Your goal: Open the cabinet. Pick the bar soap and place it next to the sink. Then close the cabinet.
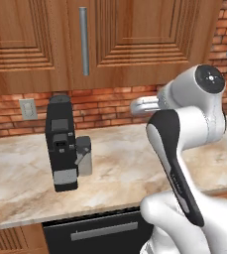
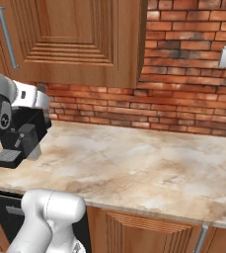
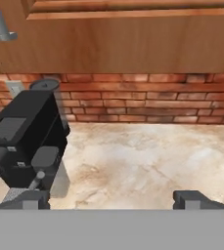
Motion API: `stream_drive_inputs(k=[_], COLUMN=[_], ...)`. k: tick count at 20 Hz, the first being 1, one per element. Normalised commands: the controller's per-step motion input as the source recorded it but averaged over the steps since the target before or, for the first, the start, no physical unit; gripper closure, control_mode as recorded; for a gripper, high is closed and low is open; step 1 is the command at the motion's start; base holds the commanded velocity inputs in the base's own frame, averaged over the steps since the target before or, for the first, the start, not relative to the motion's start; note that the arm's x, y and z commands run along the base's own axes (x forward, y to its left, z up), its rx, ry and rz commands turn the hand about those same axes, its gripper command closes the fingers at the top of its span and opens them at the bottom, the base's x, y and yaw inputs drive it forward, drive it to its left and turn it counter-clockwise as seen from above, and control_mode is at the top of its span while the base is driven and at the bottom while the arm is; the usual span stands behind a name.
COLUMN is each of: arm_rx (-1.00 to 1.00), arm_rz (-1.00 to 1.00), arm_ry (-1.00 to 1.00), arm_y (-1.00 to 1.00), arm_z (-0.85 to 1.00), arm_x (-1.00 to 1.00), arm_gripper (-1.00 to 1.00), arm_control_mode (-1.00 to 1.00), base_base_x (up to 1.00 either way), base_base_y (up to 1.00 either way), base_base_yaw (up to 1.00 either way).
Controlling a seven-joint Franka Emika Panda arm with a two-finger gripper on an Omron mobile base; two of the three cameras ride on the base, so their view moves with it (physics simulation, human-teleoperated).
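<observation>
- cabinet of warm-brown wood with raised-panel doors [image 1: 135, 39] hangs on the wall above the bench, and its doors sit flush and shut in both base views.
- long vertical silver bar handle [image 1: 84, 40] runs down the door edge in the left base view; its lower end also shows at the top left of the hand view.
- the bar soap cannot be made out on the bench or anywhere else, so its place cannot be told from these views.
- the two-finger gripper [image 3: 111, 200] stands with its jaws wide apart and nothing between them; the dark fingertips [image 3: 194, 199] rise at the bottom of the hand view, aimed over the bench toward the brick wall.
- a pale beige marbled stone bench [image 1: 125, 163] runs under the cabinet, backed by a red-brown brick wall [image 2: 183, 99].
- a tall black coffee machine with a grey tray [image 1: 61, 144] stands on the bench to the left, below the handle, close to the wall.
- a small pale wall socket plate [image 1: 28, 108] is set into the brick just left of the coffee machine.
- a dark appliance front with a grey horizontal handle [image 1: 102, 231] sits under the bench edge, beside the white arm.
</observation>
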Motion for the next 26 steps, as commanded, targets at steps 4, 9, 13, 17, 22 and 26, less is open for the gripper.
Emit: stream_drive_inputs(k=[4, 9, 13, 17, 22, 26], arm_rx=[0.0, -0.02, -0.04, -0.05, -0.03, 0.0], arm_rz=[0.0, 0.0, 0.0, -0.02, 0.0, 0.02], arm_ry=[-0.01, -0.11, -0.27, -0.08, 0.08, 0.0], arm_y=[0.52, 0.54, 0.6, 0.46, 0.09, -0.02], arm_z=[0.34, 0.12, 0.0, 0.37, 0.37, 0.05], arm_x=[-0.48, -0.09, 0.09, 0.17, 0.1, 0.21], arm_gripper=[-1.0, -1.0, -1.0, -1.0, -1.0, -1.0], arm_control_mode=[-1.0, -1.0, -1.0, -1.0, -1.0, -1.0], base_base_x=[0.0, 0.0, 0.0, 0.0, 0.0, 0.0], base_base_y=[0.0, 0.0, 0.0, 0.0, 0.0, 0.0], base_base_yaw=[0.0, 0.0, 0.0, 0.0, 0.0, 0.0])
